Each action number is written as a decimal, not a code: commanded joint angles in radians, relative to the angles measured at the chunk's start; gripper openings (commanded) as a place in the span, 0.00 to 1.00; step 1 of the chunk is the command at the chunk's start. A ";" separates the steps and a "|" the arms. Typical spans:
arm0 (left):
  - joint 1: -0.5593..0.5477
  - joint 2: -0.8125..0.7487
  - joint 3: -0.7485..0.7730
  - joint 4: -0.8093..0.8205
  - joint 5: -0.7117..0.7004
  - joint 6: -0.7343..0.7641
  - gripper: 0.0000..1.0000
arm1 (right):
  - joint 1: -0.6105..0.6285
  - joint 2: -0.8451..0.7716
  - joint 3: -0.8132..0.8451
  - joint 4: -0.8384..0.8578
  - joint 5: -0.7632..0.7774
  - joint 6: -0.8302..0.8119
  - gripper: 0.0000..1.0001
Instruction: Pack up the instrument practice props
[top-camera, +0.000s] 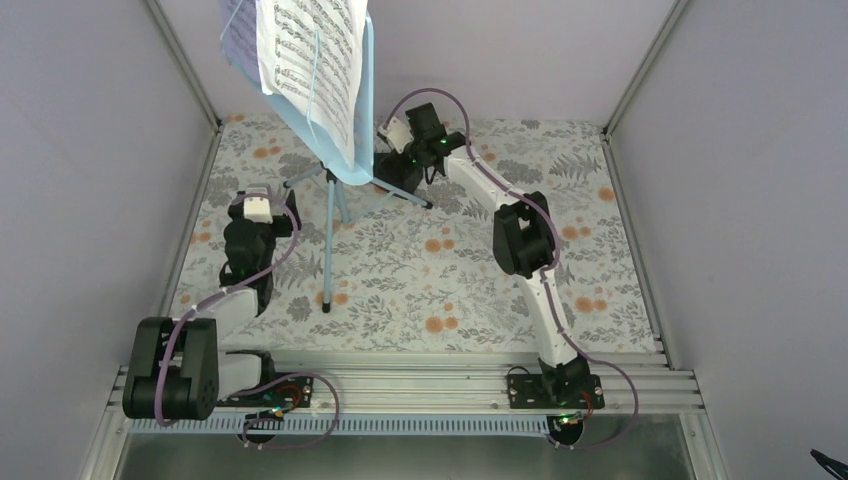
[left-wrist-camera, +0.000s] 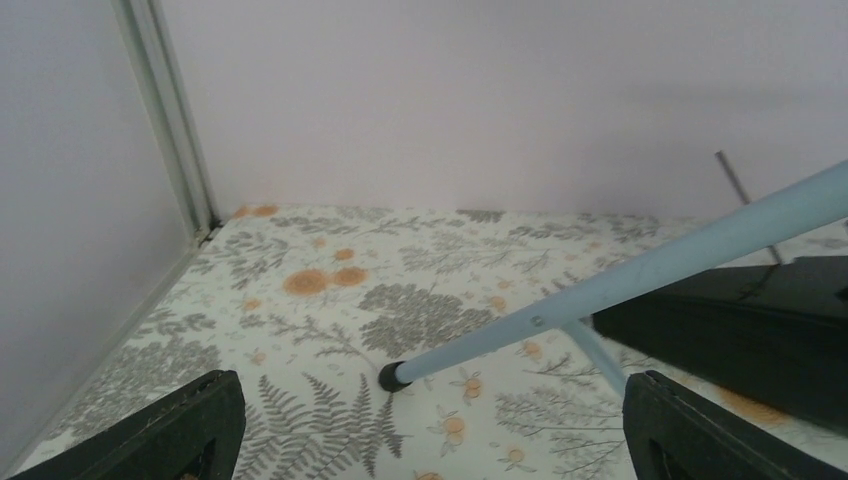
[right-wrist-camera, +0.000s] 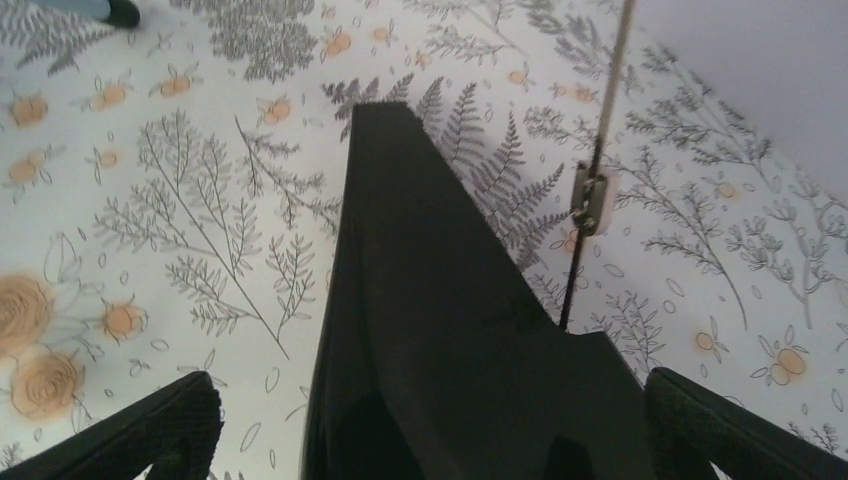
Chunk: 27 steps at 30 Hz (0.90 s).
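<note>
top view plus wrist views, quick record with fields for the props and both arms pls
stand: light blue perforated music stand, upright on thin tripod legs on floral table cover
pages: white printed sheet-music page and lavender page, both on stand
metronome: small black pyramid-shaped metronome, on table, between right fingers
left fingers: open, empty, near a stand leg's foot
right fingers: open, not closed on metronome
packed: nothing yet

The slim-legged metal music stand (top-camera: 328, 240) is light blue, its printed sheet-music pages (top-camera: 310, 55) white with black notes, plus a lavender page (top-camera: 237, 35), the small pyramid-shaped metronome (right-wrist-camera: 440, 330) plain black, the tabletop (top-camera: 450, 280) white with grey ferns and orange flowers.
</note>
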 joint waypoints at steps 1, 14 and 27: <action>-0.003 -0.062 -0.033 0.072 0.136 -0.097 0.94 | 0.006 0.032 0.050 -0.033 -0.023 -0.108 0.99; -0.006 -0.062 0.047 -0.001 0.770 -0.388 0.94 | 0.001 0.107 0.061 -0.040 0.175 -0.117 1.00; -0.117 0.077 0.224 -0.243 0.762 -0.224 0.58 | -0.081 -0.118 -0.350 0.072 0.218 0.054 0.97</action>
